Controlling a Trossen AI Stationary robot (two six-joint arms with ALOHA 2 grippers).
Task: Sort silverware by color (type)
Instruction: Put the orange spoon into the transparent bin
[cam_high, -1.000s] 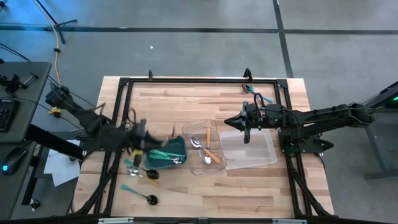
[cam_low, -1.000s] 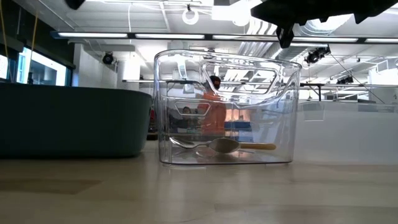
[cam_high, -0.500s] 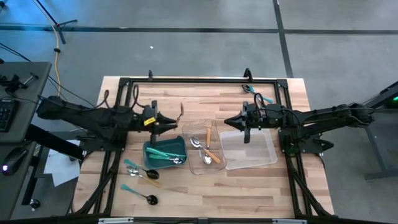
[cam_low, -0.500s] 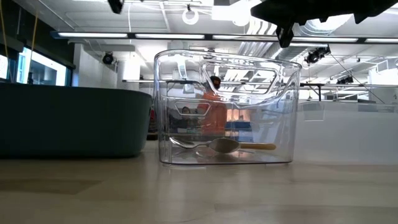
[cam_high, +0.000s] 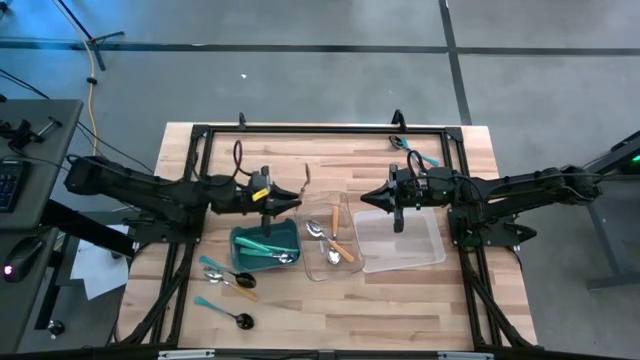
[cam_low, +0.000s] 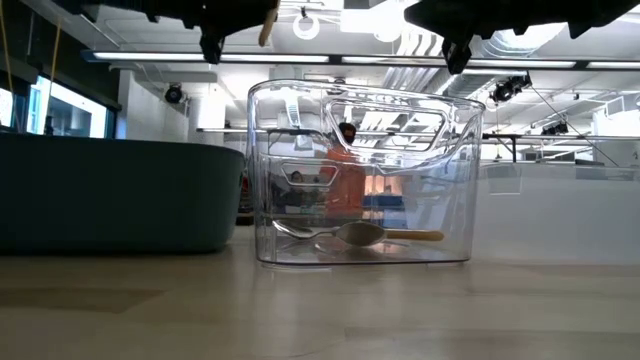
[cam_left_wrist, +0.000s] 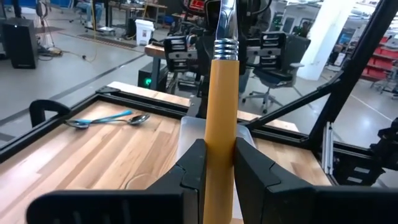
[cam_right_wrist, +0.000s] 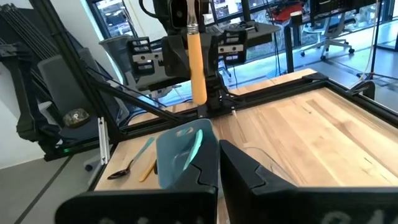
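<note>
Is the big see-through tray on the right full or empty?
Empty. From above, the right clear tray shows only bare bottom, with the right pincer above its edge.

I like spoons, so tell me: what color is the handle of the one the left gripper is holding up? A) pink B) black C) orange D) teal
C: the left gripper is shut on an orange-handled spoon, which the right wrist view also shows held upright.
</note>
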